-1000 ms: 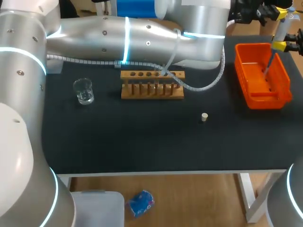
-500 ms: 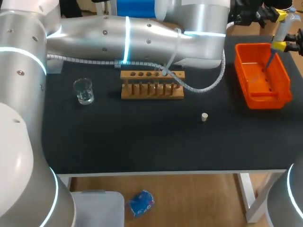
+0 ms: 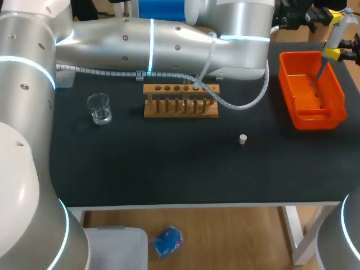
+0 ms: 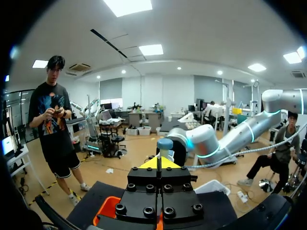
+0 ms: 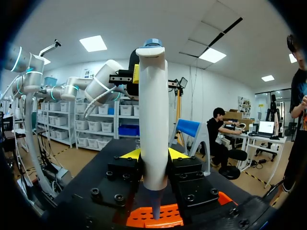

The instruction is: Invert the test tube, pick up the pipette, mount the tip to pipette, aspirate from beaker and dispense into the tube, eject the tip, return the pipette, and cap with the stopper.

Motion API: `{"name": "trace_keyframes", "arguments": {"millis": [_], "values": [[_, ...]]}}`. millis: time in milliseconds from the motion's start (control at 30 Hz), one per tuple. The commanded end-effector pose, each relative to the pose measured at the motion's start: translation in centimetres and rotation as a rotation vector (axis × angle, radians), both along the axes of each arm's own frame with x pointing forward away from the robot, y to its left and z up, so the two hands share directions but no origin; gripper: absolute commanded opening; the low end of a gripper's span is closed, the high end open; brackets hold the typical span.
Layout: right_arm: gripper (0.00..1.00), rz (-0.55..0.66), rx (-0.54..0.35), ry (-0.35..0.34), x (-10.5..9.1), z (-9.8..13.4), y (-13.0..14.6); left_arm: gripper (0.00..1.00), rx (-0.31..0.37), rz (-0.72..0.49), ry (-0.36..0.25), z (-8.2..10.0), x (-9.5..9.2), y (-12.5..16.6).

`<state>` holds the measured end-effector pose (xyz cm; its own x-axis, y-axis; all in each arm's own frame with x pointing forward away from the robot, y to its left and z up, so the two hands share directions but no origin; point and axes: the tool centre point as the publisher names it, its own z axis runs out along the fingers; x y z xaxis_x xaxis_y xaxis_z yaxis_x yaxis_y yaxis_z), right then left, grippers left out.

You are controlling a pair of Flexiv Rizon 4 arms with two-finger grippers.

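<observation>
Most steps look done: the right gripper (image 5: pixel 153 154) clamps the pipette (image 5: pixel 153 110) over the bin (image 3: pixel 318 119), the left gripper (image 4: pixel 158 162), fingers together, sits at its top, leaving return and capping with the loose stopper (image 3: pixel 242 139).

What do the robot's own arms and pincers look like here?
The left arm and right arm are fat silver-grey tubes with glowing cyan rings; a ribbed grey cable hangs off the left. The left pincer and right pincer have black bolted blocks with yellow tips.
</observation>
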<state>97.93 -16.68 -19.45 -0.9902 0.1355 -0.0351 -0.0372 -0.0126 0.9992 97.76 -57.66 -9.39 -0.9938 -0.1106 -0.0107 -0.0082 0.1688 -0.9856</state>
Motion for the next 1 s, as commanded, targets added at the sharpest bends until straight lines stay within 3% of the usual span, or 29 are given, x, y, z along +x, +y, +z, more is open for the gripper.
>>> {"name": "trace_keyframes", "arguments": {"millis": [33,467,500,533,700,1000], "values": [[0.00,0.002,-0.004,0.001,0.1,0.4,0.0,0.00,-0.417,0.013,-0.063,0.6,-0.4,0.2],[0.00,0.002,-0.004,0.001,0.1,0.4,0.0,0.00,-0.444,-0.011,-0.093,4.0,-0.6,1.2],[0.00,0.002,-0.004,0.001,0.1,0.4,0.0,0.35,-0.443,-0.012,-0.092,4.2,-0.7,1.4],[0.00,0.002,-0.004,0.001,0.1,0.4,0.0,1.00,-0.441,-0.011,-0.091,4.3,-0.8,1.8],[0.00,0.002,-0.004,0.001,0.1,0.4,0.0,1.00,-0.416,0.013,-0.079,4.7,-1.6,4.1],[0.00,0.002,-0.004,0.001,0.1,0.4,0.0,1.00,-0.296,0.096,-0.067,3.9,-4.2,9.6]]}}
